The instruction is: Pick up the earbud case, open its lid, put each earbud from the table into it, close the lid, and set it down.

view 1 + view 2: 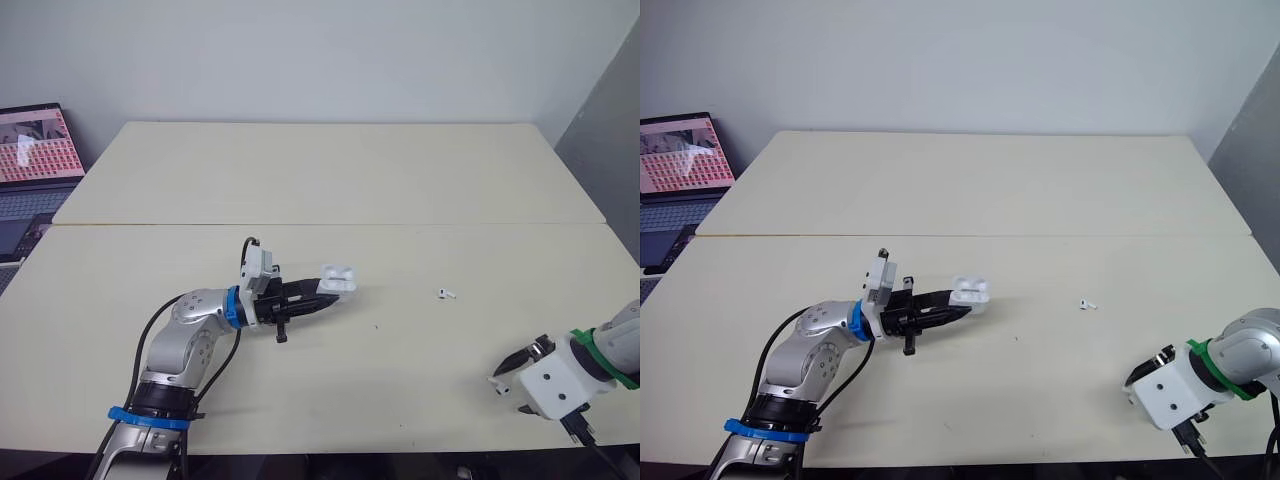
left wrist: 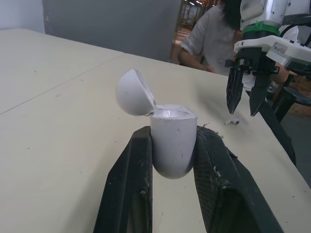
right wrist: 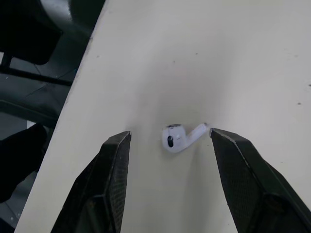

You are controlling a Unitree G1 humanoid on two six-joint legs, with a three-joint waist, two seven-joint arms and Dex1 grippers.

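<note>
Case (image 1: 338, 279), lid open, is sitting pinched in left gripper (image 1: 328, 296) mid-frame; right gripper (image 3: 170, 135), spread, is straddling earbud (image 3: 176, 139) at the eye view's lower right, so the next move probably calls for closing on it.

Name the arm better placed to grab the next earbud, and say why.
Right. The right gripper is open with its fingers either side of an earbud on the table, while the left gripper is shut on the earbud case, lid open.

Both head views look forward and down over the whole table (image 1: 400, 180), with the laptop (image 1: 35, 150) at the left edge. The left wrist camera sits low, close behind the earbud case (image 2: 172, 141), facing the right gripper (image 2: 242, 111). The right wrist camera looks down, close over an earbud (image 3: 180, 137).
</note>
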